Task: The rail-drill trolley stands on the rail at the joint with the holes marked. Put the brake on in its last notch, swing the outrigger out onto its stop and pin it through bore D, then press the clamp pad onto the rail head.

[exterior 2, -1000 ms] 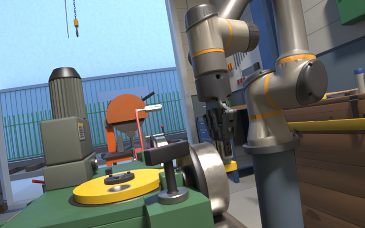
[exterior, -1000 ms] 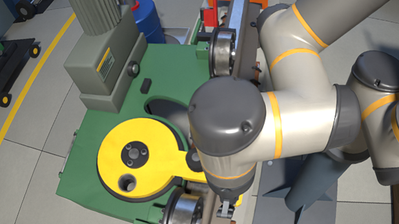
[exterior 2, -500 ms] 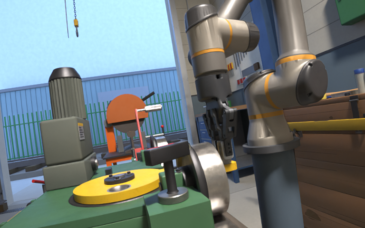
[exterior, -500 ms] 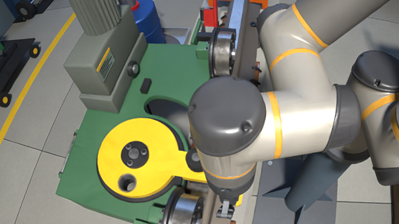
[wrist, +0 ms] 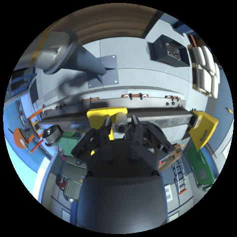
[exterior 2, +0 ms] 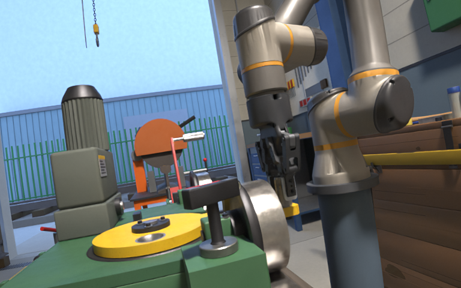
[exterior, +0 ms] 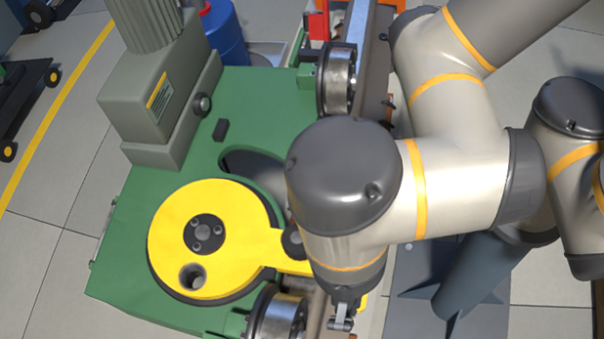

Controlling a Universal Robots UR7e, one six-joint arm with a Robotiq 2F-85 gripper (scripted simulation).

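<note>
The far end of the yellow outrigger (exterior: 213, 239) is hidden under my wrist, where its arm reaches across the rail (exterior: 360, 27). In the wrist camera a grey round handle (wrist: 121, 121) stands on the outrigger's yellow end block (wrist: 106, 116), between my fingers. My gripper (wrist: 121, 125) is open around that handle and holds nothing. The outrigger's disc lies flat on the green trolley deck (exterior: 185, 152), with a dark hub (exterior: 204, 233) and an open bore (exterior: 193, 276). The black T-shaped clamp pad handle (exterior 2: 212, 203) stands upright at the deck's near corner.
Behind the deck stand the grey motor housing (exterior: 159, 80) and a blue drum (exterior: 223, 28). Steel wheels (exterior: 335, 77) (exterior: 275, 324) sit on the rail at each end of the trolley. My arm's pedestal (exterior 2: 350, 234) rises just beyond the rail, beside a wooden bench (exterior 2: 418, 203).
</note>
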